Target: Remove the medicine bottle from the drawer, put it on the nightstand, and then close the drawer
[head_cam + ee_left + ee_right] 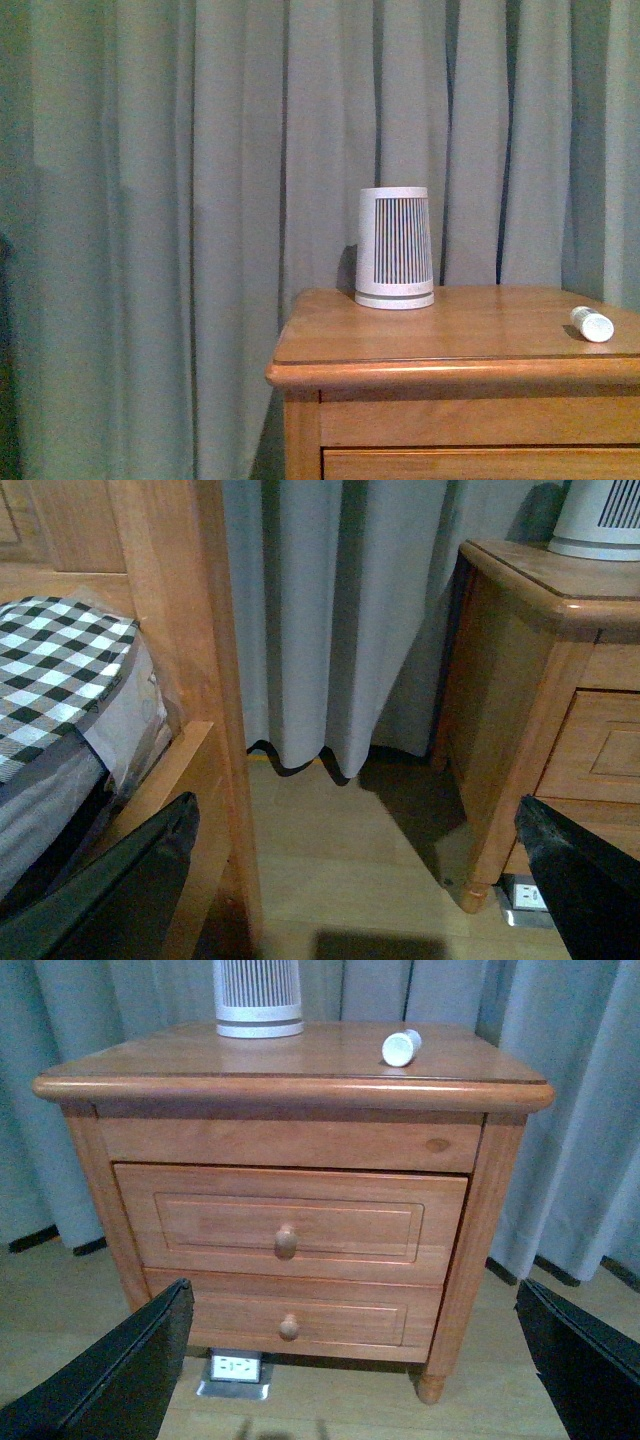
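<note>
**Bottle on top, drawer shut**

While both grippers hang back w/ jaws spread wide and nothing between them, neither arm shows in the front view. Left gripper (350,880) faces a gap of bare floor: bed frame (190,680) w/ checked bedding (50,670) on one side, grey curtain (330,610) behind, nightstand (520,680) corner on the other. Right gripper (350,1360) faces the cabinet front square-on, well apart from it.

Front view, left to right: curtain fills the backdrop; striped device (395,248) stands upright toward the rear of the top; bottle (591,324) lies on its side near the right edge, well apart from the device.

Drawer (288,1222) sits flush with the frame, knob (286,1241) centred; lower drawer (290,1312) below. A wall-type socket plate (237,1371) lies on the floor under the cabinet. Nothing blocks the drawer front.
</note>
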